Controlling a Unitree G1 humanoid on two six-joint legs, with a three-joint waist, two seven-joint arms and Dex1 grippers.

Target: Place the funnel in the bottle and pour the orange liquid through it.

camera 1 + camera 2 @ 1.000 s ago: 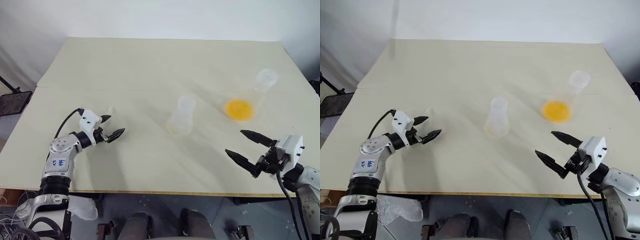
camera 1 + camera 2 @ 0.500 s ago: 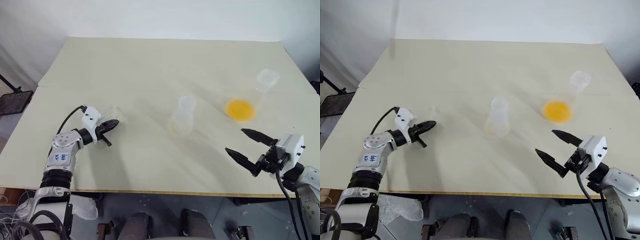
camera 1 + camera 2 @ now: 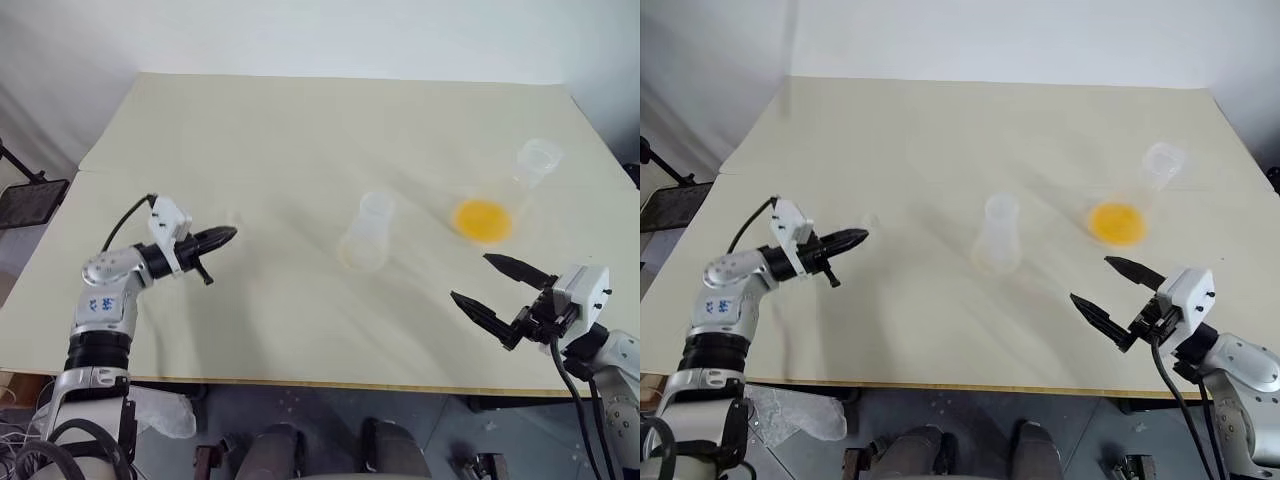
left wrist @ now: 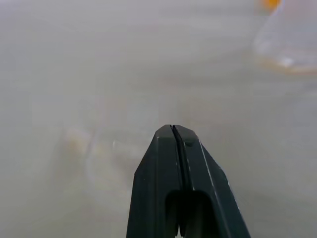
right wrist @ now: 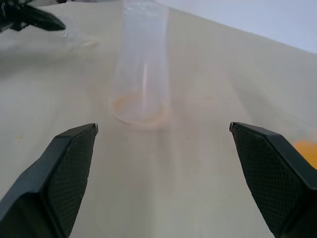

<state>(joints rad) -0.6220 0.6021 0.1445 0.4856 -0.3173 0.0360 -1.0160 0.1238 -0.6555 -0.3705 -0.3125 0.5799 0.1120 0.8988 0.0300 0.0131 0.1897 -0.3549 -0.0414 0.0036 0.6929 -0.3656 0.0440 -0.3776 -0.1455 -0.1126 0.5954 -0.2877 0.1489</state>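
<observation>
The bottle (image 3: 365, 232) stands up straight near the middle of the table (image 3: 300, 130). It is clear like glass, thin and tall, with a round open top and a base that is a bit wider. You can see the table right through it.

The orange liquid (image 3: 481, 220) is to the right of the bottle, not touching it. It is a bright yellow-orange round pool at the bottom of a clear flask (image 3: 532, 162) with a wide base and a thin neck.

The funnel (image 3: 872, 220) is well to the left of the bottle. It is small and clear and very hard to see, just a faint round shape against the table.

The left gripper (image 3: 228, 236) is also left of the bottle, with its tip just beside the funnel. Its two black fingers (image 4: 171, 148) are pressed tight together. I cannot tell if they pinch the funnel's edge.

The right gripper (image 3: 471, 279) is in front of the bottle and off to its right. Its two fingers (image 5: 69, 163) are spread wide apart, with nothing between them.
</observation>
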